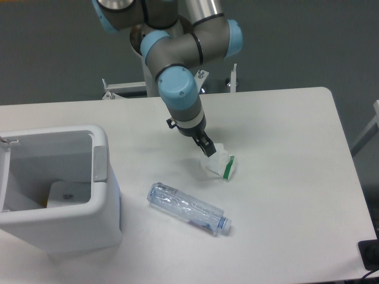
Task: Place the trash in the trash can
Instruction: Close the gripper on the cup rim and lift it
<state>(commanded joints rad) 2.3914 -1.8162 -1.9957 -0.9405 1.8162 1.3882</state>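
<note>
A small crumpled white wrapper with a green edge lies on the white table right of centre. My gripper is down at the wrapper's upper left edge, touching or almost touching it; its fingers are dark and wide apart, and I cannot tell whether they hold the wrapper. A crushed clear bluish plastic bottle lies flat in front of the wrapper, cap end to the right. The large white trash can stands at the left, open at the top, with a grey tab on its right side.
The arm's base and metal mounting brackets stand at the table's far edge. The table's right edge runs down the right side. A dark object sits off the table at the lower right corner.
</note>
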